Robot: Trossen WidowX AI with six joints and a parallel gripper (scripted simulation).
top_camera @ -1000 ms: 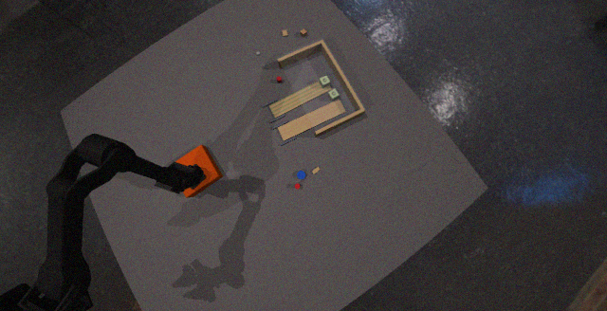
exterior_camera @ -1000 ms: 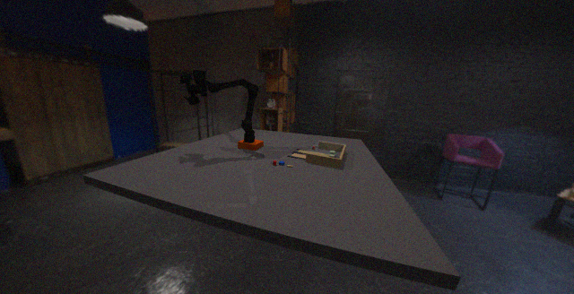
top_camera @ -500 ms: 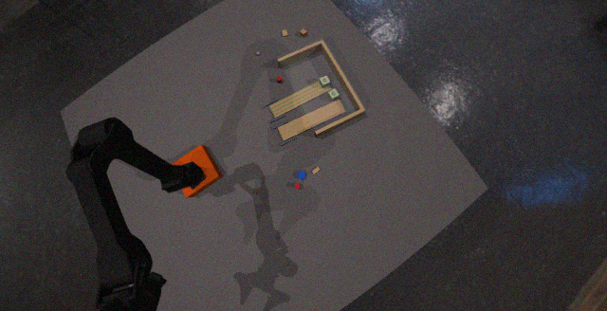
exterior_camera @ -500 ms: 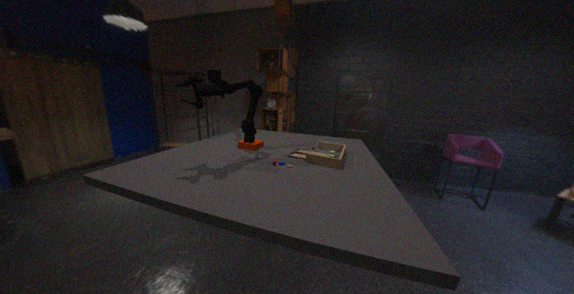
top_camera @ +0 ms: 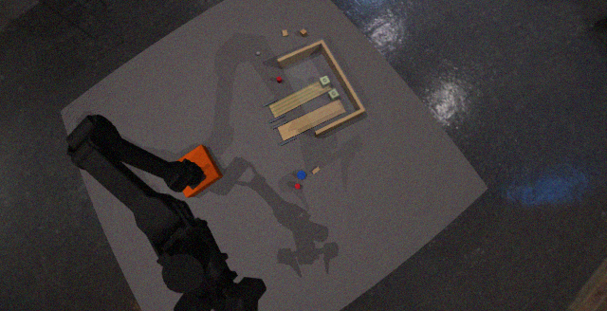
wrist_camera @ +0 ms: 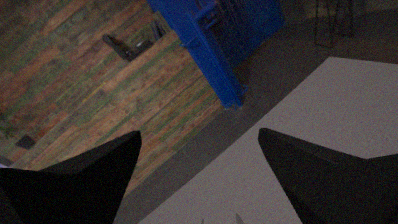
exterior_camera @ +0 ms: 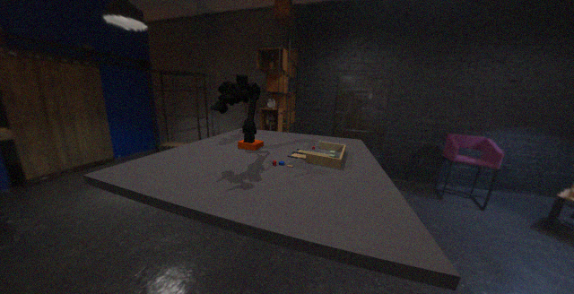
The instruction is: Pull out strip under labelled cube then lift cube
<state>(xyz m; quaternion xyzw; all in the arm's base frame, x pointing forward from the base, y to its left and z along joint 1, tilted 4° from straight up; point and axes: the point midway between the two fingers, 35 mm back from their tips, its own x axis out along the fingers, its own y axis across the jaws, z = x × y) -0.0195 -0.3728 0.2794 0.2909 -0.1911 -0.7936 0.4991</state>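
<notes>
Two pale green cubes, one (top_camera: 324, 80) nearer the back and the other (top_camera: 333, 94) beside it, each show a small mark on top in the top view; I cannot tell which is the labelled one. A yellowish striped strip (top_camera: 299, 100) reaches toward both cubes, and a plain tan strip (top_camera: 310, 120) lies beside it. Which cube rests on which strip is too small to tell. My gripper (wrist_camera: 201, 135) is open and empty. It is raised high on the side of the arm away from the strips, over the table's edge region.
A three-sided wooden wall (top_camera: 343, 77) (exterior_camera: 325, 159) stands around the cubes, open toward the arm's orange base (top_camera: 211, 171) (exterior_camera: 250, 145). Thin dark rails flank the strips. A red piece (top_camera: 279, 79) lies near the opening. A blue piece (top_camera: 302, 174), another red piece (top_camera: 298, 186) and a small tan block (top_camera: 316, 171) lie outside.
</notes>
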